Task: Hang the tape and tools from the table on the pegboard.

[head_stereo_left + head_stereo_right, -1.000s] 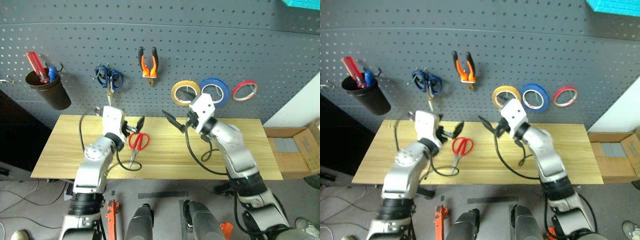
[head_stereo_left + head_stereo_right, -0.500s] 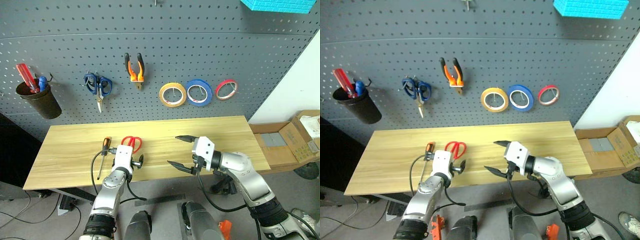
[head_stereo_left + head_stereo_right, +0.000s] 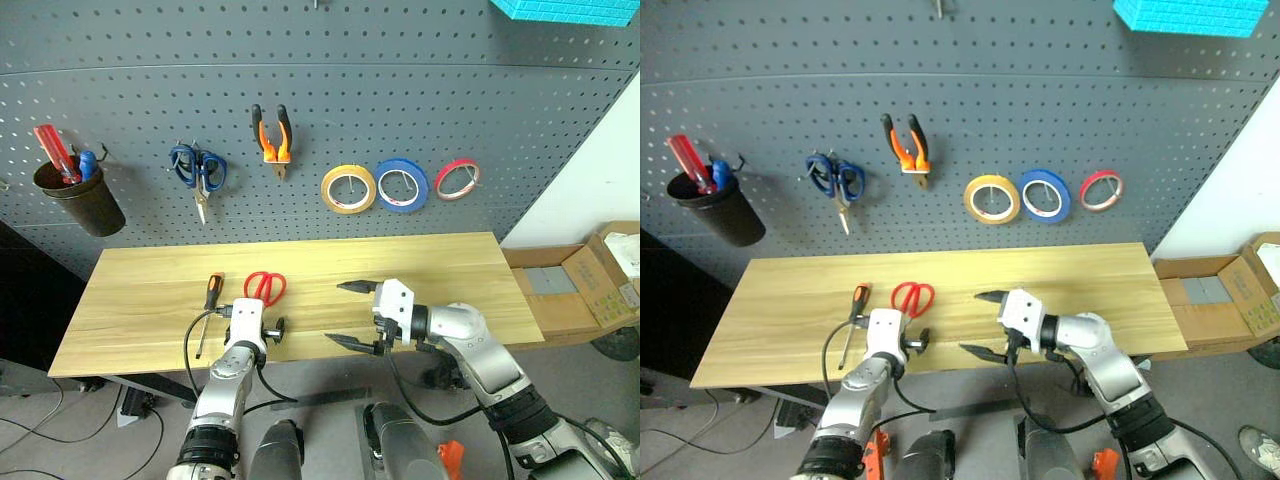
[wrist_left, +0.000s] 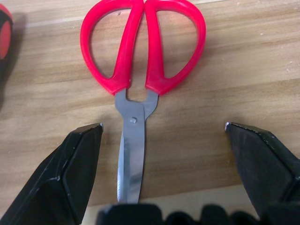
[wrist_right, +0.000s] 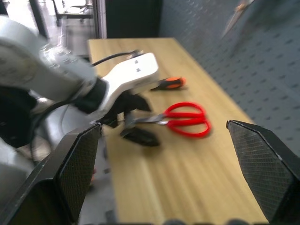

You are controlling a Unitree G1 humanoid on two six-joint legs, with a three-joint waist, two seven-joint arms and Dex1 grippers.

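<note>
The yellow tape (image 3: 348, 188) and the orange-and-black pliers (image 3: 270, 131) hang on the grey pegboard (image 3: 450, 90). On the wooden table (image 3: 430, 270) lie the red-handled scissors (image 3: 264, 287), with the slim screwdriver (image 3: 208, 303) beside them. My left gripper (image 3: 252, 312) hovers open at the front edge, its fingers either side of the scissors' blades (image 4: 133, 140), not touching them. My right gripper (image 3: 345, 314) is open and empty to the right, pointing left toward the scissors (image 5: 185, 119).
Blue-handled scissors (image 3: 198, 170), a blue tape ring (image 3: 402, 185) and a red tape ring (image 3: 458, 178) also hang on the board. A dark cup (image 3: 85, 205) with red and blue handles hangs far left. A cardboard box (image 3: 585, 285) sits right of the table.
Both arms came down from the pegboard to the table's front edge, the right one away from the yellow tape. The left gripper now straddles the scissors' blades. Both stayed open; the camera shifted.
</note>
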